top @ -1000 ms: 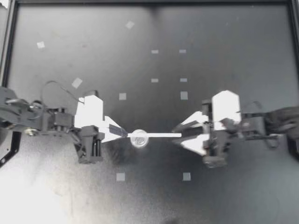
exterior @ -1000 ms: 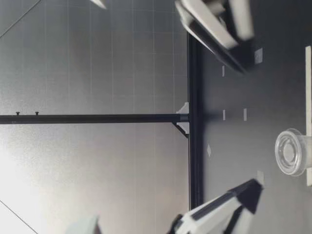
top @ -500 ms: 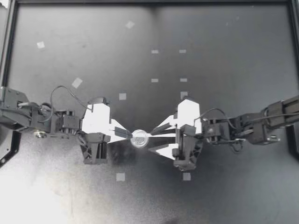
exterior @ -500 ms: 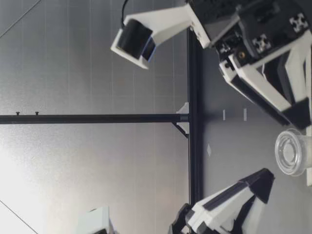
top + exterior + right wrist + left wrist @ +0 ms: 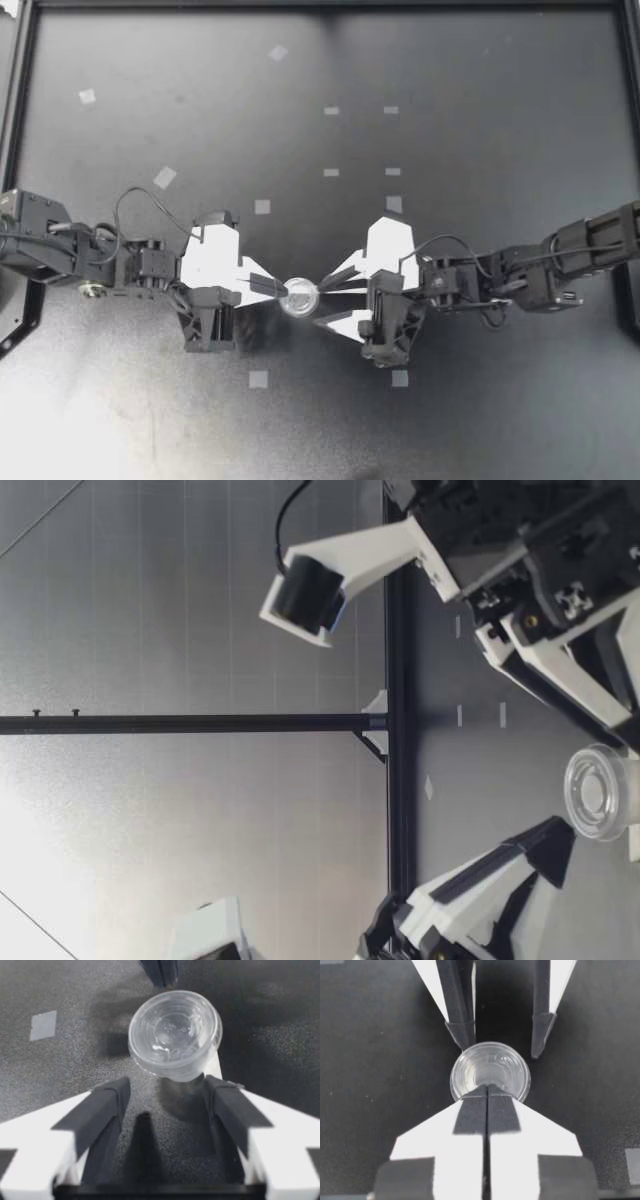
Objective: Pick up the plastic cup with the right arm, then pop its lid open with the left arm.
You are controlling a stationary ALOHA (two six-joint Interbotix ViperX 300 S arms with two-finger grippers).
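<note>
Looks like you're at the grab stage: the clear cup (image 5: 299,297) sits in the middle of the table (image 5: 480,420), with your left hand (image 5: 272,288) pinched together right at its rim at 9 o'clock and your right hand (image 5: 325,301) spread apart just short of it at 3 o'clock, so I'd guess the next move is easing those open fingers around the cup and squeezing gently.

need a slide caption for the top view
Left gripper, shut, at the rim of a clear cup on the black table; right gripper, open, faces it from the other side.
</note>
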